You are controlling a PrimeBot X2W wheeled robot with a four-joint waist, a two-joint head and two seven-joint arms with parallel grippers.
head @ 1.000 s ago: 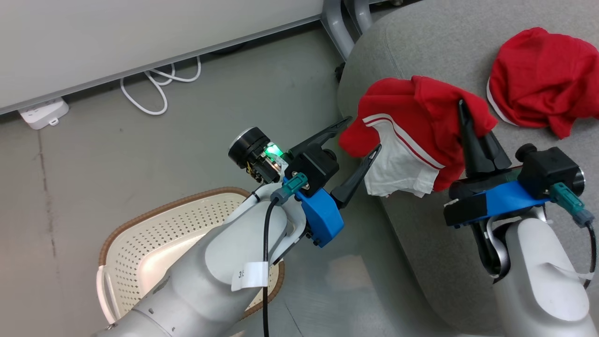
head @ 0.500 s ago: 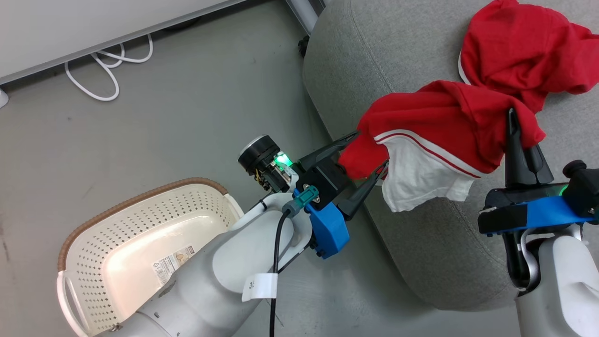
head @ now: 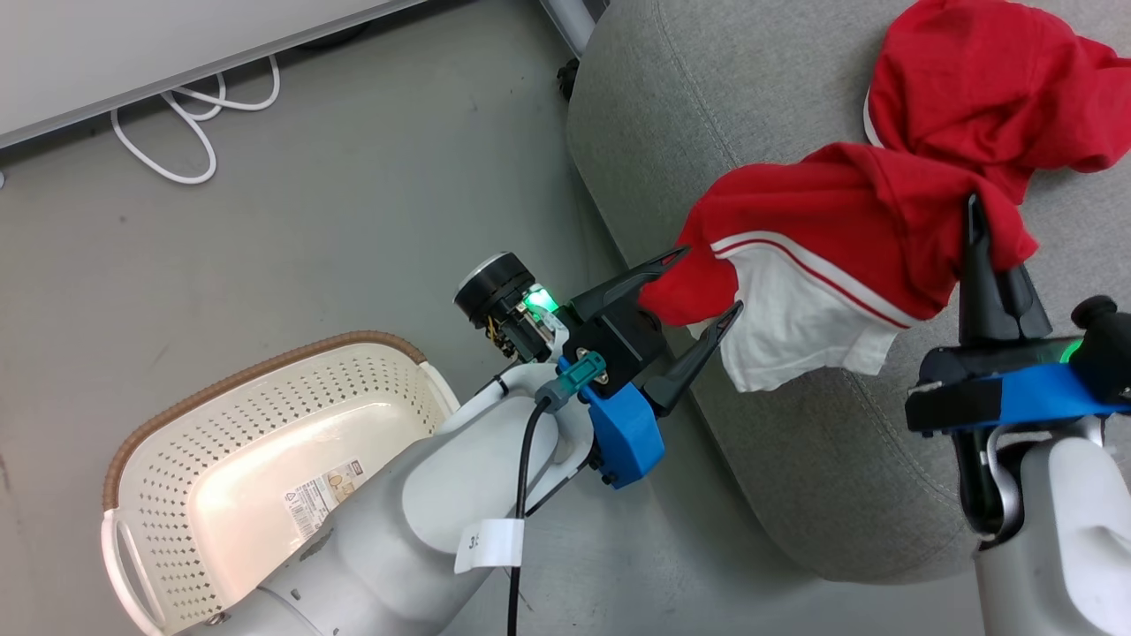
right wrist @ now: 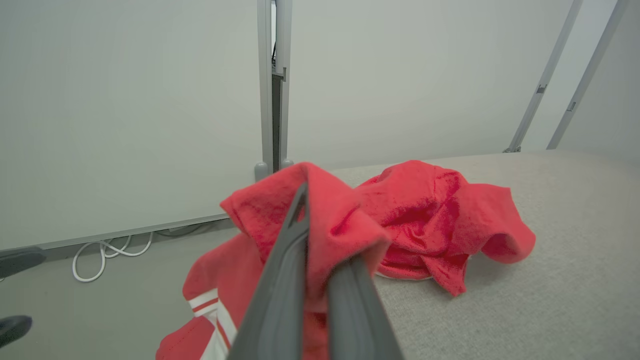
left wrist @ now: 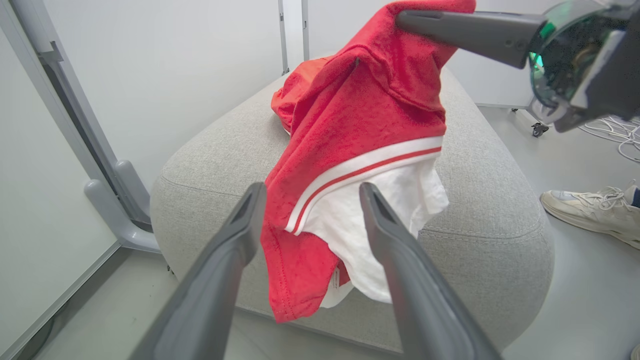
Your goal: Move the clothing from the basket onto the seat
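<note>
Striped garment [head: 822, 221], bright red with a white panel, hangs from the right gripper [head: 975, 205] and drapes over the rounded edge of the grey seat [head: 707, 106]. The right gripper's two dark fingers are pressed together on a bunched fold at the top of the cloth, and the rest falls away below them, the white part down the seat's side. Just beside it, a second red garment [head: 981, 79] lies crumpled on top of the seat. The left gripper [head: 711, 279] has its fingers spread wide apart, with the lower red corner of the striped garment between their tips. I cannot tell whether they touch it. The perforated basket [head: 265, 415] stands on the floor [head: 353, 221] near the seat, a barcode sticker [head: 322, 495] showing on its bottom. In the left wrist view, a person's pale sneaker [left wrist: 590, 212] rests on the floor past the seat.
</note>
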